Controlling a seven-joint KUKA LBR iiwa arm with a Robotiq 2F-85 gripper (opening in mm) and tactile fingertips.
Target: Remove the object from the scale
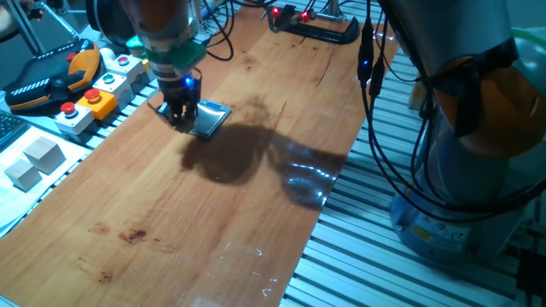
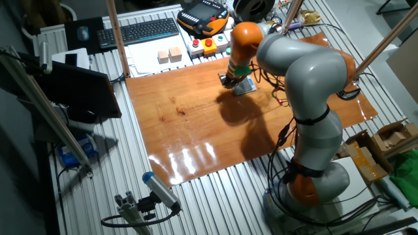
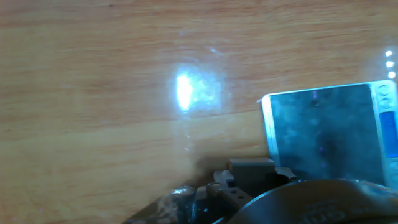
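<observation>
One arm bends over the far left part of the wooden surface (image 1: 213, 213), its gripper (image 1: 181, 118) lowered at the near-left edge of the scale (image 1: 210, 118), a little above the plate, not touching it. The scale lies flat, and in the hand view (image 3: 323, 134) its bare grey plate fills the right side, with a pale thin border along its left and top edges and a bluish strip at its right edge. The tiny cube cannot be found in any view; the gripper body hides the spot beneath it, so I cannot tell where the cube is. Whether the jaws are released or clenched cannot be told either, since dark housing blocks them in the hand view and they are too small in the fixed views.

Left of the scale, just past the board's edge, stand the button boxes (image 1: 90, 101), and two pale cubes (image 1: 34, 160) rest nearer on a white sheet. A black clamp (image 1: 316, 26) grips the board's far edge. Broad bare wood stretches from the scale toward the near edge and the right edge, where ribbed metal begins.
</observation>
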